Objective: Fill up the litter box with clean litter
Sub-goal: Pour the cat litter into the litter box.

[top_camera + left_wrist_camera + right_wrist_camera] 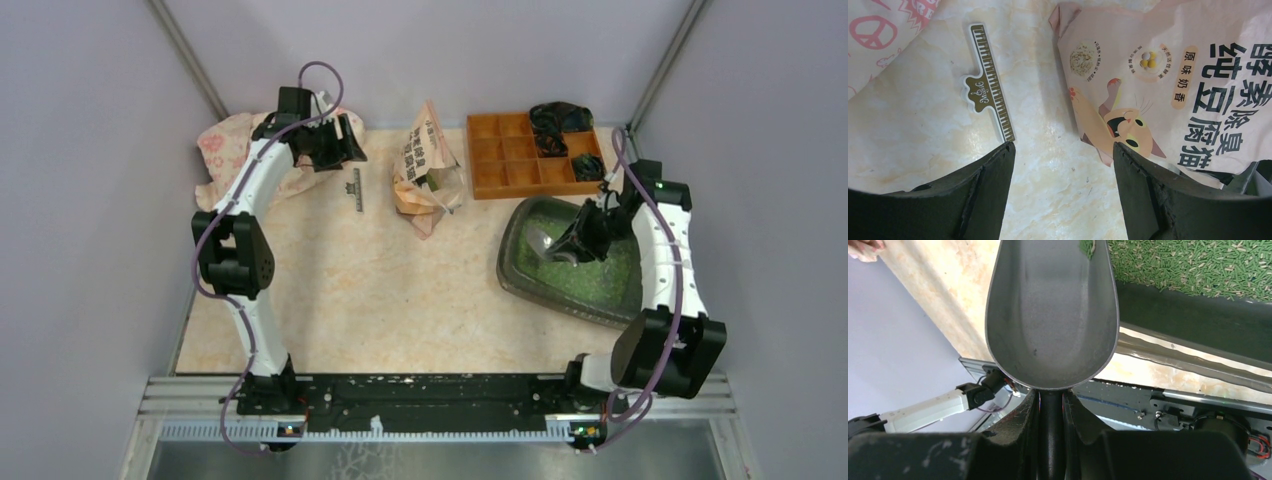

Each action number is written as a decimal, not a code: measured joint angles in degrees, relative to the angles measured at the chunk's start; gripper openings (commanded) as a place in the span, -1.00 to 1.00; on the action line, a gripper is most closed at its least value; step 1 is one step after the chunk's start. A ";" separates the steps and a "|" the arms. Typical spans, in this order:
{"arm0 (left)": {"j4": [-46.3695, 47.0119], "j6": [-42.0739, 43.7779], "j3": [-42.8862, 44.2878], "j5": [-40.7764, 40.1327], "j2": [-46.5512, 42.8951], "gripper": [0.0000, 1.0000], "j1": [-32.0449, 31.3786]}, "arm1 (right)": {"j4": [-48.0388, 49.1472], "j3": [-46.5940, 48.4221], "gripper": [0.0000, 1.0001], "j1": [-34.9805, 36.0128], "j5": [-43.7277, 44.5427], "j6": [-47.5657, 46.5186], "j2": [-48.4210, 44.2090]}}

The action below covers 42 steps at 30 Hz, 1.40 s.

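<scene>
One dark grey-green rounded plastic litter box, centre-right: light-green granular clean litter contained. One grey plastic scoop: clamped at its handle by right gripper. Upper left, left gripper: spread wide, empty.

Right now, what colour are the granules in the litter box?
Green litter, with some paler bits mixed in; clearest in the right wrist view.

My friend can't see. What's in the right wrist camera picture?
The right gripper grips a grey scoop by its handle; the scoop is almost empty. At the upper right, green clean litter lies in the dark litter box.
</scene>
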 measured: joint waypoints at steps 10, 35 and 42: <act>0.09 -0.13 0.22 0.55 0.31 0.55 0.24 | 2.58 -5.40 -1.00 -1.36 -3.17 1.90 -5.09; -0.68 -6.05 18.67 7.96 15.67 0.55 -1.29 | 4.94 10.12 -1.00 18.78 12.09 4.33 -10.34; -0.59 -6.64 18.88 7.89 16.61 0.55 -2.16 | 1.62 31.21 -1.00 34.42 23.26 0.57 2.14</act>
